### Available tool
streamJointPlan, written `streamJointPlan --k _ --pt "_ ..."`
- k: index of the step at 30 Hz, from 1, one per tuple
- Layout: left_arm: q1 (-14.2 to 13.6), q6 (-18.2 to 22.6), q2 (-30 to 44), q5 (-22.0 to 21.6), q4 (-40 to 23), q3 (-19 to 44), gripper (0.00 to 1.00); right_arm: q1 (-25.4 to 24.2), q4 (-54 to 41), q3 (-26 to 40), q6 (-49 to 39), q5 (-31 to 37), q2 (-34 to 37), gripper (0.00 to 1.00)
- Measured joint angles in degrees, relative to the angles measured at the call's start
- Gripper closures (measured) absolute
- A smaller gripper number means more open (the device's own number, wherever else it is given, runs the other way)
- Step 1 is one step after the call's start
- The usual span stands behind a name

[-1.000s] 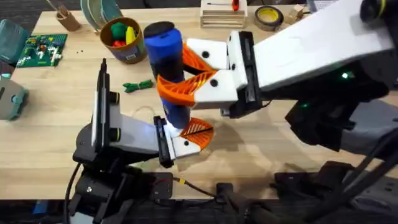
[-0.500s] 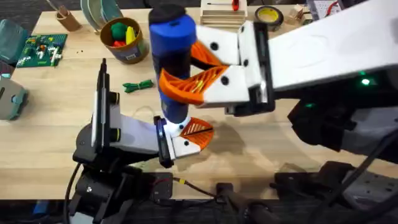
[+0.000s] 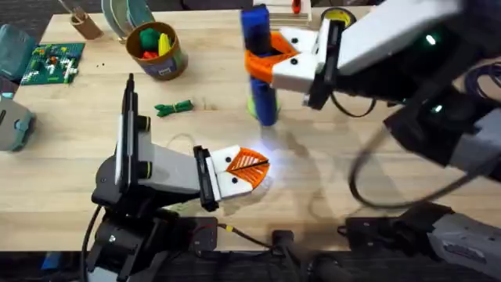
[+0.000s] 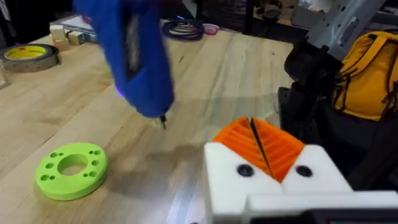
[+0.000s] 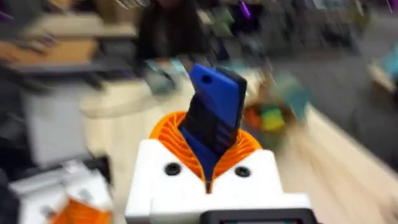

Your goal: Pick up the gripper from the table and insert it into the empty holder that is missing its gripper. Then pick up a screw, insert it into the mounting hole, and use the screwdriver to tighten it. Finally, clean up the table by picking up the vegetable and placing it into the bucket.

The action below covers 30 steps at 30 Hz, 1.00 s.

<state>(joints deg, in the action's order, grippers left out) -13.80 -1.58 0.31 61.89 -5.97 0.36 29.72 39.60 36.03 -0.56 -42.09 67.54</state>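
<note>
My right gripper (image 3: 264,64) is shut on the blue screwdriver (image 3: 256,31), held upright over the table's far middle; its dark tip (image 4: 163,122) hangs just above the wood. The screwdriver (image 5: 214,112) stands between the orange pads in the right wrist view. My left gripper (image 3: 252,166) rests near the front, shut and holding nothing, both white fingers wearing orange ribbed pads (image 4: 273,146). Each finger has a dark screw spot (image 4: 244,169). The dark-green vegetable (image 3: 174,107) lies left of centre, near the tan bucket (image 3: 156,51). A loose gripper, a bare holder and loose screws are out of view.
A lime-green disc with holes (image 4: 71,178) lies on the table by the screwdriver's tip. A yellow tape roll (image 3: 338,19) and a wooden rack (image 3: 280,17) sit at the far edge. A green board (image 3: 51,63) and a grey object (image 3: 12,125) occupy the left side.
The right arm has carried the screwdriver away from the left gripper, toward the far side of the table. The left arm has stayed put.
</note>
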Motion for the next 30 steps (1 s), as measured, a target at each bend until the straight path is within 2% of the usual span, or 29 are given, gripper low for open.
streamJointPlan --k 5,8,13,19,25,30 --pt "0.0 0.0 0.01 -0.02 0.01 0.0 0.997 -6.27 -26.31 8.46 -13.62 3.2 3.29 0.993" --pt "0.0 0.01 0.01 -0.02 0.01 0.0 0.997 -9.01 -35.48 14.97 -21.62 6.5 7.58 0.993" --pt "0.0 0.02 0.01 -0.02 0.01 0.0 0.997 -12.23 -42.64 24.99 -33.55 13.16 16.85 0.993" --pt "0.0 0.02 0.01 -0.02 0.01 0.0 0.997 -12.28 -52.81 35.61 -46.0 24.47 29.6 0.993" --pt "0.0 0.02 0.01 -0.02 0.01 0.0 0.997 -12.26 -56.6 36.87 -50.58 34.76 39.75 0.993" --pt "0.0 0.02 0.01 -0.04 0.01 0.0 0.997 -12.2 -56.72 36.94 -51.85 37.98 41.33 0.993"
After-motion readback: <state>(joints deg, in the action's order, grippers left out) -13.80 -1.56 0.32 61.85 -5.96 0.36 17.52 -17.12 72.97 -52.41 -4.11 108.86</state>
